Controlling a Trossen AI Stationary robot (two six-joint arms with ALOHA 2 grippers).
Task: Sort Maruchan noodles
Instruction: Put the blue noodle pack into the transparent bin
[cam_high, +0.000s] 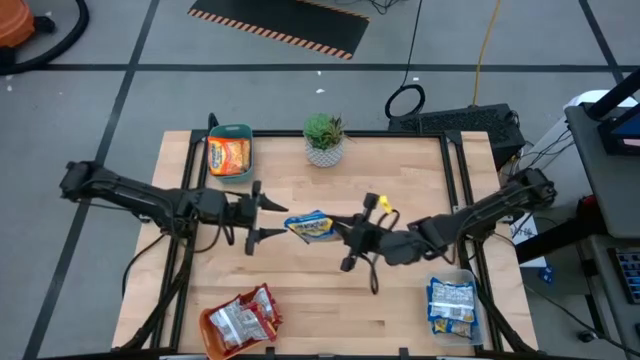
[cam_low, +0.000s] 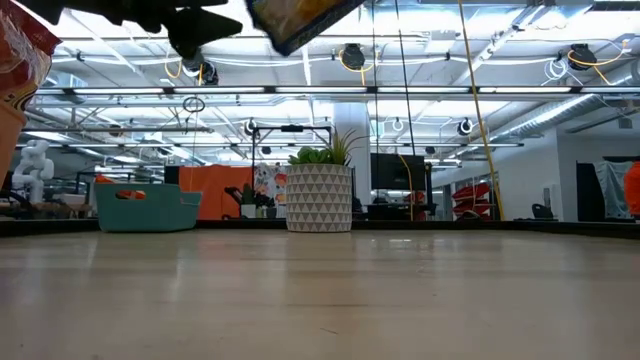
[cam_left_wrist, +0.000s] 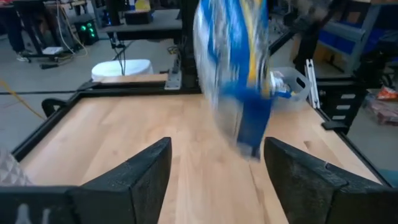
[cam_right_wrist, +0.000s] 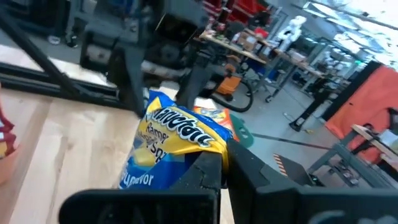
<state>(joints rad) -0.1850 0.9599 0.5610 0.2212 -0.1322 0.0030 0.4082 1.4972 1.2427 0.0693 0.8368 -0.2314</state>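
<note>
A blue-and-yellow Maruchan noodles packet (cam_high: 310, 227) hangs above the table's middle, with my right gripper (cam_high: 340, 231) shut on it; the packet also shows in the right wrist view (cam_right_wrist: 169, 140). My left gripper (cam_high: 268, 213) points level at the packet from the left, open, its two fingers (cam_left_wrist: 137, 177) apart with the packet (cam_left_wrist: 239, 81) just ahead of them, untouched. An orange packet (cam_high: 229, 156) lies in the teal bin (cam_high: 243, 131). Silver-red packets (cam_high: 243, 318) lie in the orange bin (cam_high: 207, 325), blue-and-yellow ones (cam_high: 451, 303) in the clear bin (cam_high: 472, 322). My right gripper pinches the packet's right-hand end (cam_right_wrist: 202, 149) between its two fingers (cam_right_wrist: 208, 171). The fingers come in about level from the table's right. The packet is lifted clear of the table and sticks out leftward from the fingertips, toward my left gripper.
A small potted plant (cam_high: 323, 138) stands at the far edge's middle, to the right of the teal bin. The orange bin is at the near left, the clear bin at the near right. Bare wood (cam_high: 300, 290) lies under both grippers.
</note>
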